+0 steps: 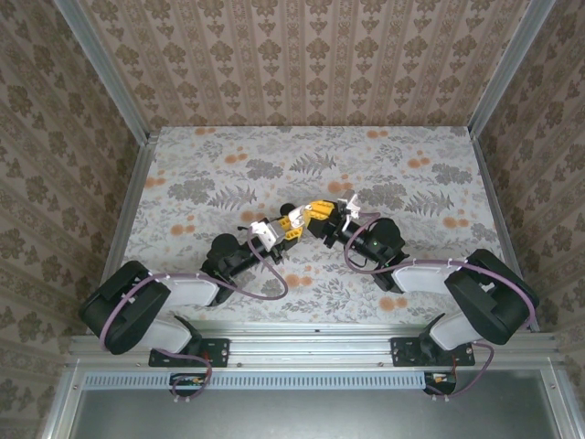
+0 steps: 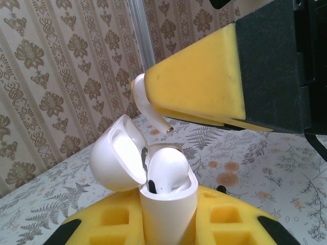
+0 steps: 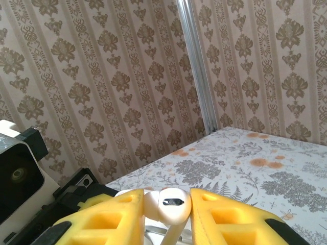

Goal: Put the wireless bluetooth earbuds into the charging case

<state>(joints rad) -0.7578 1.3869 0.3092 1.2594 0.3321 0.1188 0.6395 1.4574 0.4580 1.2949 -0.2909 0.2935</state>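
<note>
1. Left gripper point(image 2: 168, 230): yellow fingers clamped on the lower body of the charging case point(image 2: 167, 206), which stands upright between them. Its lid point(image 2: 115, 158) is flipped open and leans away to one side.
2. Seated earbud point(image 2: 166, 171): white, already down in the case, just above the left fingers.
3. Right gripper point(image 3: 167, 210): fingers pinched together on the held earbud point(image 3: 171, 201), gripping its bulb. The stem hangs below the fingertips, just above the open case and not touching it.
4. Handling, as a guess: the bud is very light, hard, glossy and slippery, so it can twist or pop out of the pinch. Hold the bulb and leave the stem free.
5. The case is light and smooth. Grip it low on the flat sides, clear of the lid hinge.
6. The free socket is mostly hidden.
</note>
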